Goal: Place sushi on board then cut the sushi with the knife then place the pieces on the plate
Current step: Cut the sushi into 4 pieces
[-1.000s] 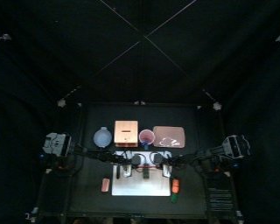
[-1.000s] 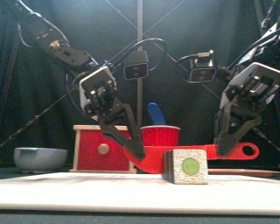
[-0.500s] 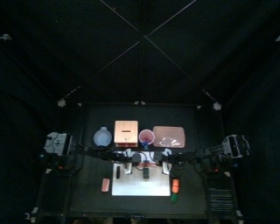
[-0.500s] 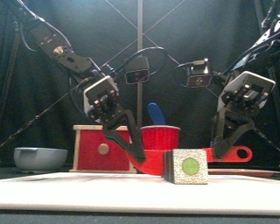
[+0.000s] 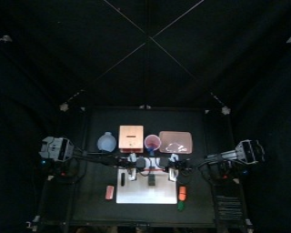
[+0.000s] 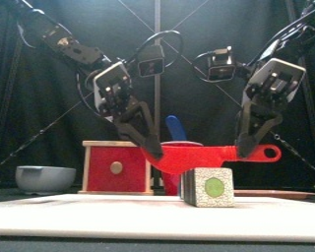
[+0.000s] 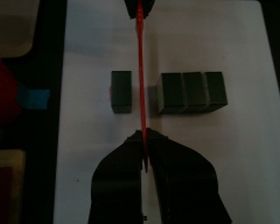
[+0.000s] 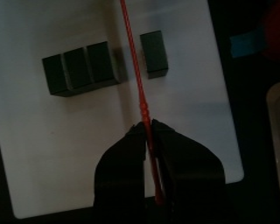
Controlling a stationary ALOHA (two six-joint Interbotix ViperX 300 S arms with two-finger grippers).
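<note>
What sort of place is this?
Probably a robot test booth: black curtain, left gripper and right gripper holding a red toy knife over a toy sushi roll on a white cutting board.

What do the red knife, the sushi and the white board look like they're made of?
Knife: probably plastic, uniform red with a smooth, slightly glossy look. Sushi: hard blocks with square edges, painted wood or plastic, cannot tell which; the end face is speckled. Board: flat, white, matt, likely plastic.
</note>
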